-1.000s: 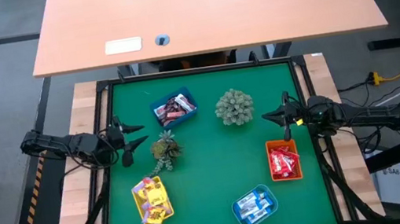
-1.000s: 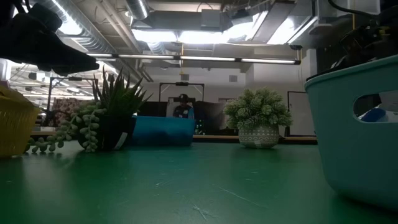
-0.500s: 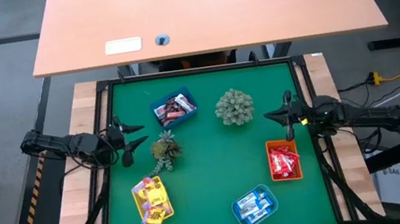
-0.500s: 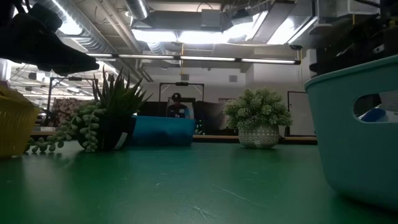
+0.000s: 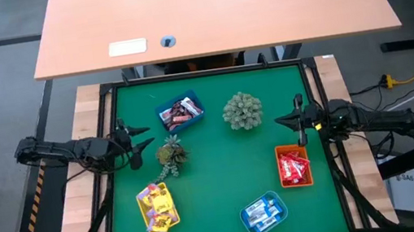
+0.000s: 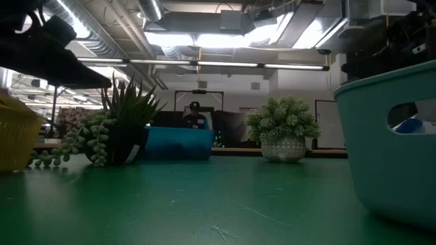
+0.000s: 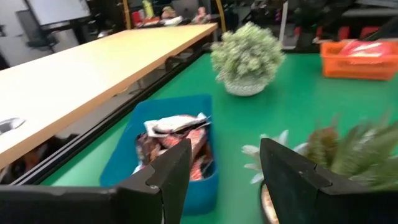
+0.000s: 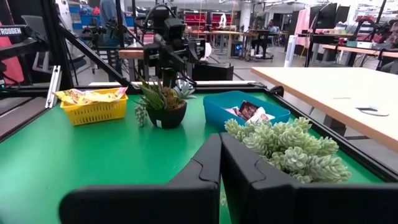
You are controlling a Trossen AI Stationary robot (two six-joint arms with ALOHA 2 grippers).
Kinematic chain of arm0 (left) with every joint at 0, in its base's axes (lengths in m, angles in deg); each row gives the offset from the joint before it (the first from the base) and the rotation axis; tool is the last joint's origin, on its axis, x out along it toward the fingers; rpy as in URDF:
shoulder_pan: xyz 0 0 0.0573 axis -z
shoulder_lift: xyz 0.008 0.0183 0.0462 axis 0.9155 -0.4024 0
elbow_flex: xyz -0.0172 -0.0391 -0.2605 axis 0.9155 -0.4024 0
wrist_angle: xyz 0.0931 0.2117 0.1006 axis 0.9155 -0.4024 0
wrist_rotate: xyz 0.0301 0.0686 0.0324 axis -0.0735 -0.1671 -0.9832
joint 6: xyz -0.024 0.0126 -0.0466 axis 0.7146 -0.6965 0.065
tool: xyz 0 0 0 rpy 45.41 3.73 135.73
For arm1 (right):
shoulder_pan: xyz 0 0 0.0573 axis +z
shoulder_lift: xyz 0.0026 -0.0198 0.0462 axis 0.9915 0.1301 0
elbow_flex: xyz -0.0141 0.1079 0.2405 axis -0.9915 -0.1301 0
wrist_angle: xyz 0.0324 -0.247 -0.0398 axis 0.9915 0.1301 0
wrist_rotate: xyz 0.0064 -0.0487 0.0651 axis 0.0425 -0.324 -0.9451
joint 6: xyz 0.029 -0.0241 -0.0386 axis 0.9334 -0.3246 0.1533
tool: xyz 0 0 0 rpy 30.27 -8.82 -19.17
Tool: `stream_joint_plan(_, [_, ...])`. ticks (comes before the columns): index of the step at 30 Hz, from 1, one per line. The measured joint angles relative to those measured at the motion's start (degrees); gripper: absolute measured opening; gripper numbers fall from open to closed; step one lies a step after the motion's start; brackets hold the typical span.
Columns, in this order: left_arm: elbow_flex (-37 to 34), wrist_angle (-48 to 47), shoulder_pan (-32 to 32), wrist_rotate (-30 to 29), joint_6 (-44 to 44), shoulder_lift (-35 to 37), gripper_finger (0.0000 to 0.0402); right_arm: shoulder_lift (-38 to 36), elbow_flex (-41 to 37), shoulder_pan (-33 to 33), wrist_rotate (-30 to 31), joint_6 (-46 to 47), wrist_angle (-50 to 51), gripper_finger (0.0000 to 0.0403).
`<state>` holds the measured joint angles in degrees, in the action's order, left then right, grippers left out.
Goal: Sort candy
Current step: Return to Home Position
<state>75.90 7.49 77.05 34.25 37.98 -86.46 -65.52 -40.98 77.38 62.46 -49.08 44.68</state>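
Note:
The candy lies sorted in four small trays. Dark brown sweets fill the blue tray (image 5: 180, 112) and yellow ones fill the yellow tray (image 5: 157, 208). Red ones are in the orange tray (image 5: 293, 166), and blue-and-white ones are in the teal tray (image 5: 263, 213). My left gripper (image 5: 147, 138) hovers open near the table's left edge, pointing right, between the blue tray (image 7: 168, 149) and the spiky plant (image 5: 170, 154). My right gripper (image 5: 278, 121) hovers shut near the right edge, pointing left, above the orange tray's far end. Its fingers (image 8: 220, 146) hold nothing.
A pale round potted plant (image 5: 242, 111) stands on the green mat right of the blue tray. The spiky plant with trailing stems (image 6: 116, 133) stands left of centre. Bare mat lies in the middle (image 5: 223, 171). A tan desk (image 5: 207, 9) stands beyond the far edge.
My right gripper has risen a little, still shut. My left arm has shifted slightly toward the left edge, with its gripper still open. The trays and candy have not moved.

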Motion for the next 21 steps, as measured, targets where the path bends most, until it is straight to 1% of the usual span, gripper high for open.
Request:
stream_joint_plan(4, [0.0,-0.01,-3.17,0.0,0.01,-0.59,0.0179,-0.01,0.0,-0.02,0.0,0.0,0.02,0.0007])
stream_joint_plan(8, [-0.02,0.0,-4.94,-0.02,0.0,-0.47,0.0179,0.0,0.0,-0.02,0.0,0.0,0.02,0.0007])
stream_joint_plan(21, [-0.02,0.0,-5.15,0.02,0.0,1.36,0.0179,0.0,0.0,-0.13,0.0,0.0,0.04,0.0007])
